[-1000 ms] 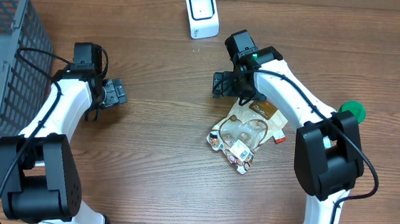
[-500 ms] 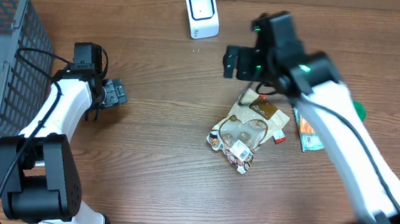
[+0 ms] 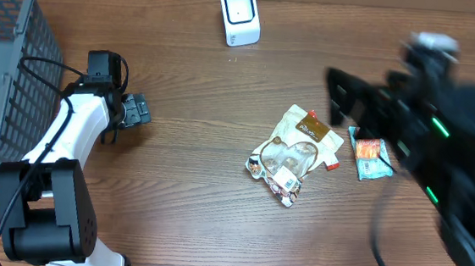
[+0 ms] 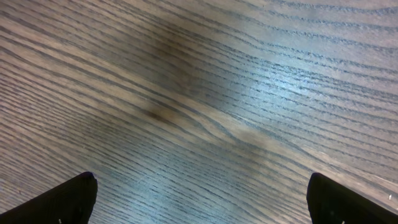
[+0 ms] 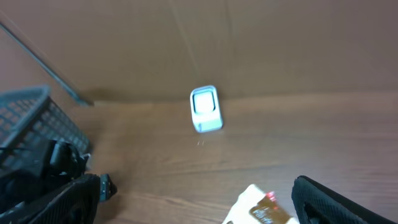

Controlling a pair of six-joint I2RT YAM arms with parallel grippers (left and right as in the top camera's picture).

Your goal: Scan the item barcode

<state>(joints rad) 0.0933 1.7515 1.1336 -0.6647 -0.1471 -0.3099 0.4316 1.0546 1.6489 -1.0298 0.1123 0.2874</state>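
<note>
A crumpled beige snack pouch (image 3: pixel 296 148) lies right of the table's middle, its white barcode label (image 3: pixel 285 182) at the near end. Its top corner (image 5: pixel 262 208) shows in the right wrist view. Beside it on the right lies a small teal and orange packet (image 3: pixel 370 156). The white barcode scanner (image 3: pixel 240 16) (image 5: pixel 206 110) stands at the back edge. My right gripper (image 3: pixel 350 104) (image 5: pixel 199 205) hangs blurred high above the table, right of the pouch, open and empty. Over bare wood at the left, my left gripper (image 3: pixel 135 110) (image 4: pixel 202 199) is open and holds nothing.
A grey mesh basket (image 3: pixel 5 64) (image 5: pixel 31 118) fills the far left corner, close to the left arm (image 3: pixel 76 129). A small red piece (image 3: pixel 333 164) lies against the pouch's right edge. A brown cardboard wall (image 5: pixel 249 43) stands behind the scanner.
The right arm has swung up and to the right, away from the pouch, uncovering the teal packet. The left arm and the items have not moved.
</note>
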